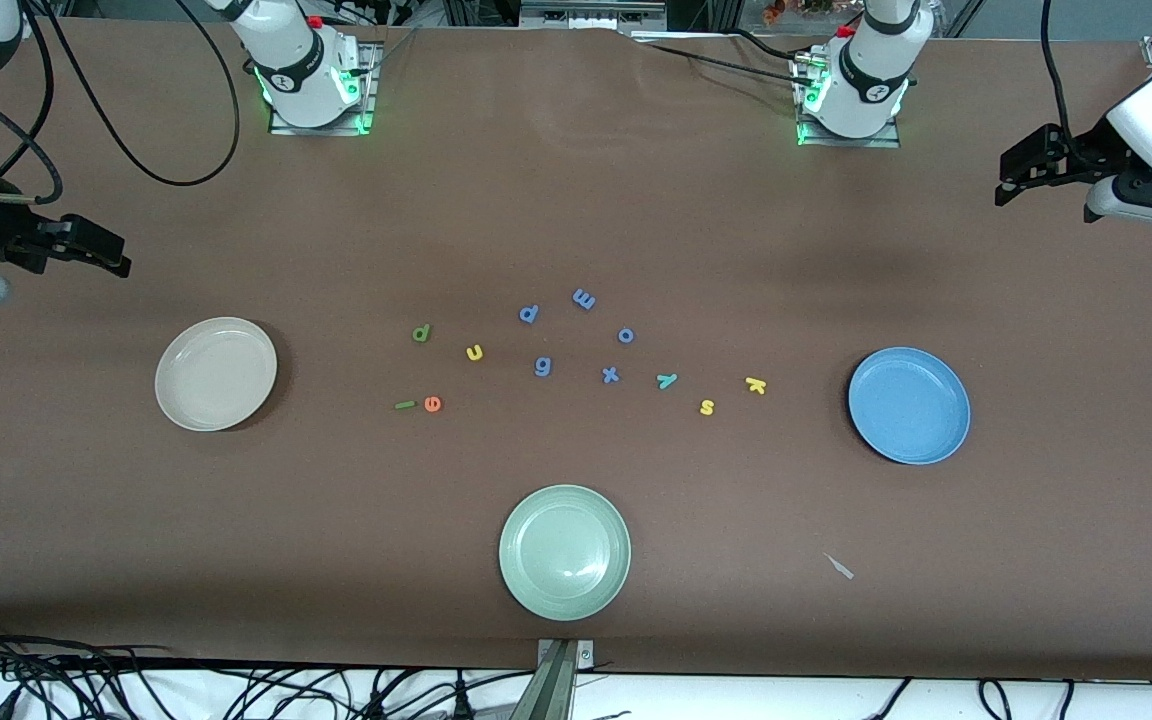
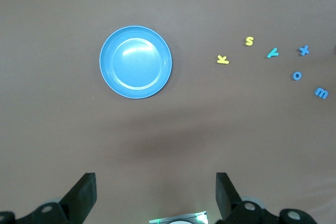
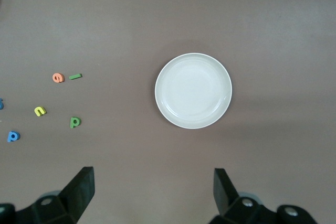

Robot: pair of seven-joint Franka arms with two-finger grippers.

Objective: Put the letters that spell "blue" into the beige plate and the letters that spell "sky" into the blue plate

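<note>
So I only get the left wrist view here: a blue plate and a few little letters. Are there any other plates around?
Observer: Yes, a beige plate sits toward the right arm's end of the table, with nothing in it.
Operator: And the letters for "blue"?
Observer: The green b, yellow u, green l and orange e lie loose, none in a plate yet.
Operator: Is the other arm doing anything?
Observer: The right pincer hangs open at the right arm's end of the table, holding nothing.
</note>
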